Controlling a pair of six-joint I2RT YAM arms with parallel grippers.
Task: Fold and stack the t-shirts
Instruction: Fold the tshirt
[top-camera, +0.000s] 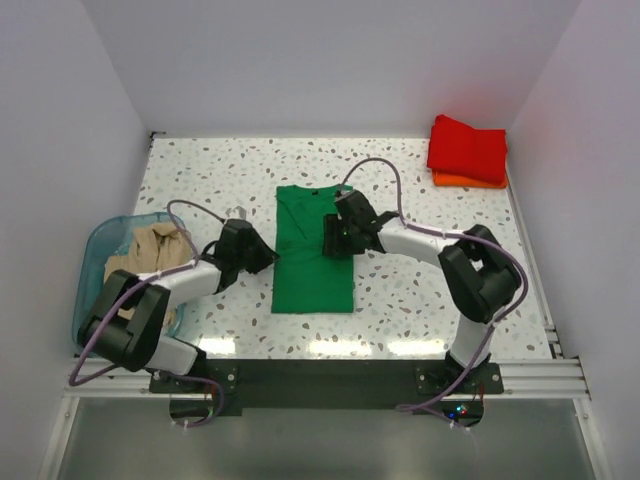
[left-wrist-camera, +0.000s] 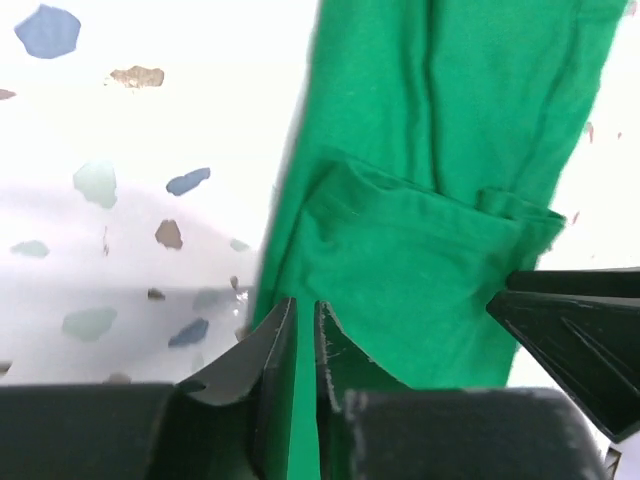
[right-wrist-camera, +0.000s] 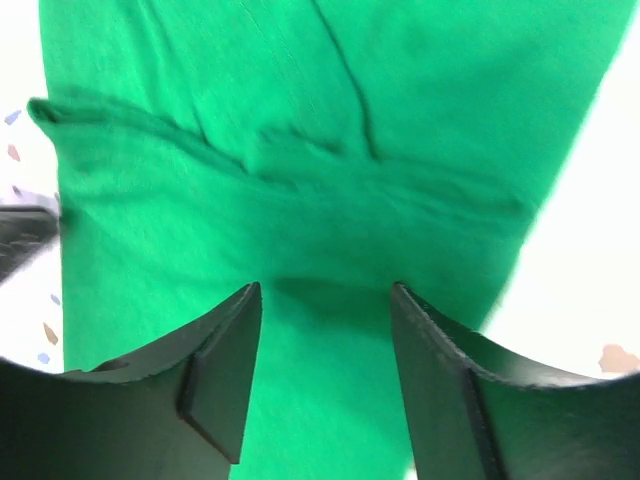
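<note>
**Step in hand:** folding the green shirt. It lies flat at the middle of the tabletop, collar toward the far side, narrowed to a long strip with no sleeve showing. I judge the lengthwise folds made and the crosswise fold not yet made.

**Left claw**: low at the strip's left edge, about mid-length. Its wrist view shows the jaws nearly together, with a thin slit between them and green in it. I cannot tell whether it pinches the cloth or merely sits over it.

**Right claw**: over the strip's right half, jaws standing apart, holding nothing. A creased ridge of cloth runs across just beyond its fingertips.

**Other shirts:** the red shirt lies folded on the orange shirt at the far right corner. The beige shirt sits bunched in the bin at the left, unfolded.

**Next move, in my judgement:** you need both claws on one end of the strip, one per corner, each biting through all layers. Carry that end over to the other in step so the edges meet. Check the left claw's hold first. The folded packet then belongs on the stack at the far right.
</note>
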